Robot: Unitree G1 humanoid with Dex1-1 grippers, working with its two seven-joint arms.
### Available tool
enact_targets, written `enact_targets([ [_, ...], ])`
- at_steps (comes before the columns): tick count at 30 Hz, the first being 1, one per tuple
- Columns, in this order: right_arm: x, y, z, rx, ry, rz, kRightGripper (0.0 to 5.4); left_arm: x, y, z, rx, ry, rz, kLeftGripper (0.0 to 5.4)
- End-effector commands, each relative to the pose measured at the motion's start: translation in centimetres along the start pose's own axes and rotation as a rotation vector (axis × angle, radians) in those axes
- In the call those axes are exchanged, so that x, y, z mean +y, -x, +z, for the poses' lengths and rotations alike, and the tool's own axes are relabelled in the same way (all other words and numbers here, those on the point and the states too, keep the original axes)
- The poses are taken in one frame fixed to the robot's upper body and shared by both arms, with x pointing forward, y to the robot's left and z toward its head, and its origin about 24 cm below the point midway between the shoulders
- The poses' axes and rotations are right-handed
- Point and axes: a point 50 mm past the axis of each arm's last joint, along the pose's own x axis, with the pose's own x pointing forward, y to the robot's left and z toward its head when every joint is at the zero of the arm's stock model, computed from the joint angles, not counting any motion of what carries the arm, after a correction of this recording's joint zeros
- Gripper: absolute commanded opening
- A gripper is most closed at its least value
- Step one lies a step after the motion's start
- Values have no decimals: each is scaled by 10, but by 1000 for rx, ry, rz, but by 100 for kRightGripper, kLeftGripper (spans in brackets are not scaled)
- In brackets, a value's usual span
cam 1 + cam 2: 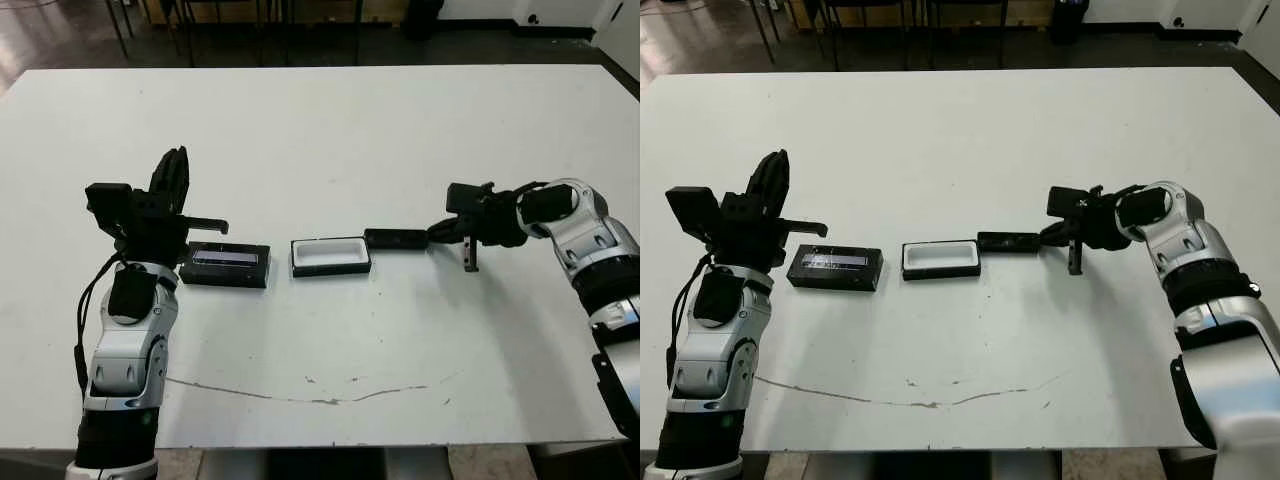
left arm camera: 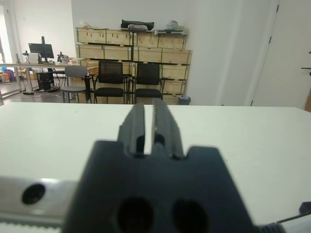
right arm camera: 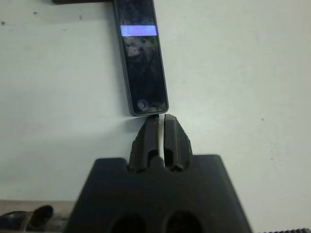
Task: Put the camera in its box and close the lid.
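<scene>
Centrally on the white worktop [image 1: 320, 150]: three black items in a row, the right two touching. Leftmost, the lid [image 1: 226, 264], flat, pale strip facing up. Middle, the box [image 1: 331, 256], open, white lining showing, nothing inside. Rightmost, the camera [image 1: 396, 240], lying flat just beside the box's right end, no gap between them, glossy face up with a bluish reflection in the right wrist view.

Right tool [image 3: 161, 119]: fingers pressed together, nothing between them, tips right at the camera's right-hand end, touching or nearly so; cannot tell which. Arm reaching in low from the right, wrist bent toward the row.

Left tool [image 1: 172, 170]: raised above the worktop at the left, fingers pointing up and away toward the far edge, pressed almost together with only a thin slit between, gripping nothing. Positioned just left of the lid, not touching it.

Near the front edge, a thin dark scratch [image 1: 310, 396] across the worktop.
</scene>
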Motion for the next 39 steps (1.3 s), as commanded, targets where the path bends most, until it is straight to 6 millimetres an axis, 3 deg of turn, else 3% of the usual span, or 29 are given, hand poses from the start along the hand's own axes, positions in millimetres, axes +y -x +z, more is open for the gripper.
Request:
enact_targets([
  [1, 10, -5, -7, 13, -31, 53, 0, 3, 0, -2, 19, -15, 5, 2],
  [19, 26, 2, 16, -172, -65, 143, 0, 1, -2, -3, 21, -14, 1, 2],
  [33, 14, 35, -7, -76, 48, -54, 0, 2, -1, -2, 19, -30, 1, 2],
  [39, 28, 43, 7, -211, -78, -326, 0, 3, 0, -3, 23, -24, -1, 2],
])
